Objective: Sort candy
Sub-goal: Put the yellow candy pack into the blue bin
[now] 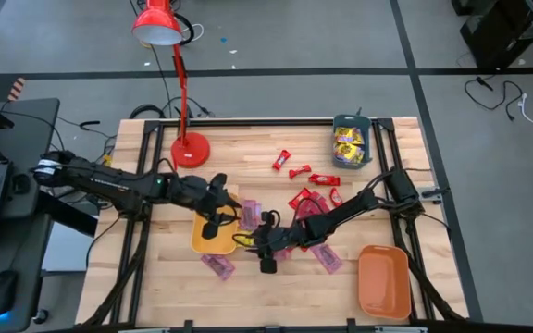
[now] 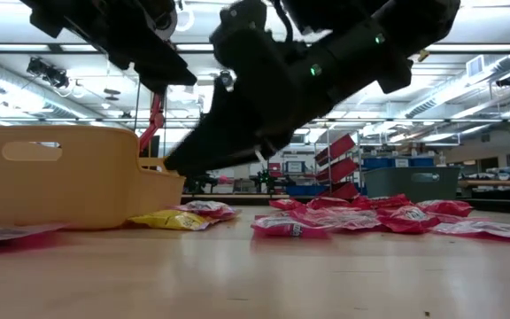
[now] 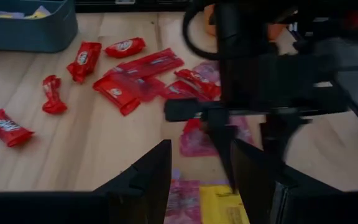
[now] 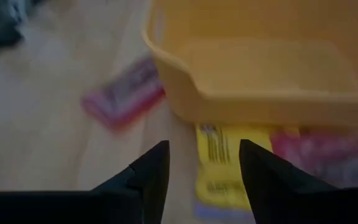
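Hovering low beside the near right corner of the yellow tray (image 1: 213,236), the right gripper (image 4: 199,163) has its fingers spread apart with nothing between them, above a yellow packet (image 4: 224,168) lying on the wooden table (image 1: 155,277) just in front of the tray wall. The left gripper (image 3: 197,174), also parted and empty, hangs over the tray's far right side, close to the right one. Red candies (image 1: 315,179) lie scattered right of centre, pinkish-purple packets (image 1: 217,266) sit near the tray, and more yellow sweets fill the teal bin (image 1: 352,141) at the far right.
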Robot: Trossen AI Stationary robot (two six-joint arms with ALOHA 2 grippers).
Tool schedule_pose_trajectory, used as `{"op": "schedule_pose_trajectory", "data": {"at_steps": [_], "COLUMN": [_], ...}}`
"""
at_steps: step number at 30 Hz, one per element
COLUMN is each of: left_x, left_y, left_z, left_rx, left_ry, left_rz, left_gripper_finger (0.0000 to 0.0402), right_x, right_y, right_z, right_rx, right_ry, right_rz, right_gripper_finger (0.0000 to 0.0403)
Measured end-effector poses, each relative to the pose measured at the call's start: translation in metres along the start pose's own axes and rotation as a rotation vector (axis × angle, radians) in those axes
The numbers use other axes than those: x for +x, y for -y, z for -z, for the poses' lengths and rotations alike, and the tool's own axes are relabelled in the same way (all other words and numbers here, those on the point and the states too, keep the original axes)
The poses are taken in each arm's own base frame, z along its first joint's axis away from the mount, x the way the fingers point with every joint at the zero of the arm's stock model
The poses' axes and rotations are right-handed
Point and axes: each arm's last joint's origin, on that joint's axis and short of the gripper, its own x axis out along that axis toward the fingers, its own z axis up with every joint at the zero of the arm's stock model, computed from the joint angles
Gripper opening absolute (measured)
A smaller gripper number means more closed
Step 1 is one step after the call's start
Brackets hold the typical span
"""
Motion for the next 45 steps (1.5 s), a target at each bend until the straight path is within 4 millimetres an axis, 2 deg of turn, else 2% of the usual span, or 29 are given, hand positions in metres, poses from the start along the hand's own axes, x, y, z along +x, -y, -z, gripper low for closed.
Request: {"op": "schedule_pose_trajectory", "data": {"at_steps": [10,27,38,45], "left_x": [0.000,-0.001,-0.013,-0.014], "left_y": [0.008,0.012,0.006,0.005], "left_z": [0.001,0.004,0.002,0.007], "left_rx": [-0.005,0.028,0.054,0.058], "left_ry": [-0.004,-0.030,-0.156,-0.211], "left_rz": [-0.009,0.000,-0.220,-0.238], "left_gripper_finger": [0.0168,0.0168,0.0168,0.0168], "right_x": [-0.001,-0.001,-0.002,-0.003], "right_y": [0.001,0.000,0.000,-0.003], "right_z": [0.009,0.007,0.013,0.011], "right_rx": [0.000,-0.137,-0.047,-0.051], "right_ry": [-0.078,-0.059,-0.064,-0.045], "right_rz": [0.055,0.053,0.076,0.069], "right_gripper_finger": [0.0188,0.0186,0.0184,0.0180]}}
